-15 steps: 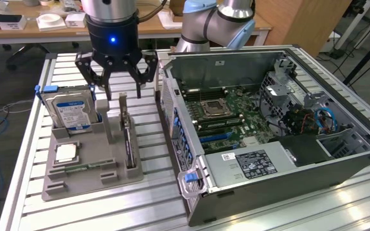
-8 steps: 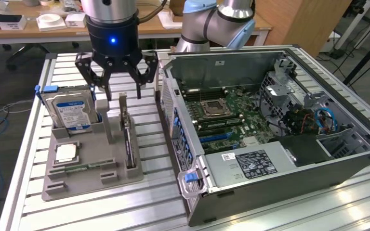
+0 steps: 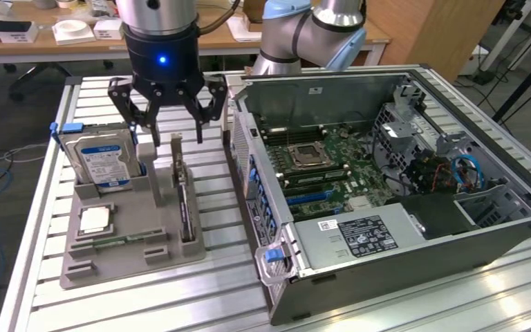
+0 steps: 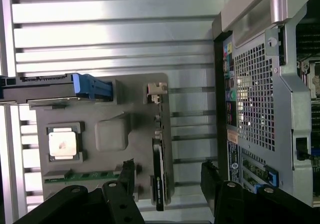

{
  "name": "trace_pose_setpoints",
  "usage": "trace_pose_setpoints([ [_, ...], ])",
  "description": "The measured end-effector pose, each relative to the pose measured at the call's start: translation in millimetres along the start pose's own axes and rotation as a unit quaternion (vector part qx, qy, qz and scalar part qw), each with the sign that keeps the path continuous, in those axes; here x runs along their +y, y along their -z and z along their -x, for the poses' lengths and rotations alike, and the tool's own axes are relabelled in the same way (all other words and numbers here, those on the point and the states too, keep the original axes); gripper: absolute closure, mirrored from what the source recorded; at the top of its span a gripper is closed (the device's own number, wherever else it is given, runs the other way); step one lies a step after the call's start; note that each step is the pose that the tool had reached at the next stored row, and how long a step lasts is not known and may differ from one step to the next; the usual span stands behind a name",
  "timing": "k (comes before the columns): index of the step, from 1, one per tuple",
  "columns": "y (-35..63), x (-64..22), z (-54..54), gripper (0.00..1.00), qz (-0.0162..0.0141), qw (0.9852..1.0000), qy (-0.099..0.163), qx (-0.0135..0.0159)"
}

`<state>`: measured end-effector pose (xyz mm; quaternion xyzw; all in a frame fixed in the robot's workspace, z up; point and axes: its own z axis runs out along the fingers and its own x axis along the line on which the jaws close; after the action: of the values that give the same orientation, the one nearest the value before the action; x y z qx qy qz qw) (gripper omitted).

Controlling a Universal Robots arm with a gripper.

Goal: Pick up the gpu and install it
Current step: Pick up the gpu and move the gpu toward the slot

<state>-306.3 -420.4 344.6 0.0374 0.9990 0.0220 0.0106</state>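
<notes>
while the pincer (image 3: 175,126) hangs spread apart above the gpu (image 3: 184,200), that card stands edge-on, its face hidden.

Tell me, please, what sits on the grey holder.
A hard drive, a processor, a memory stick and the graphics card on edge. The card's lower edge is hidden in its slot.

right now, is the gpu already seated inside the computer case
No, the gpu stands on edge in the grey tray beside the computer case, under the open hand.

Silver arm (image 3: 289,41) with pale-blue joint caps, black two-fingered hand (image 3: 175,123) bearing a blue light.
</notes>
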Motion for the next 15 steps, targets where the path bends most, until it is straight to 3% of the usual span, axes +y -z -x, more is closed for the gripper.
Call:
trace_pose_setpoints([
  [15,-1.3,-4.1,0.3,0.35,0.0000,1.0000,0.000,0.0000],
])
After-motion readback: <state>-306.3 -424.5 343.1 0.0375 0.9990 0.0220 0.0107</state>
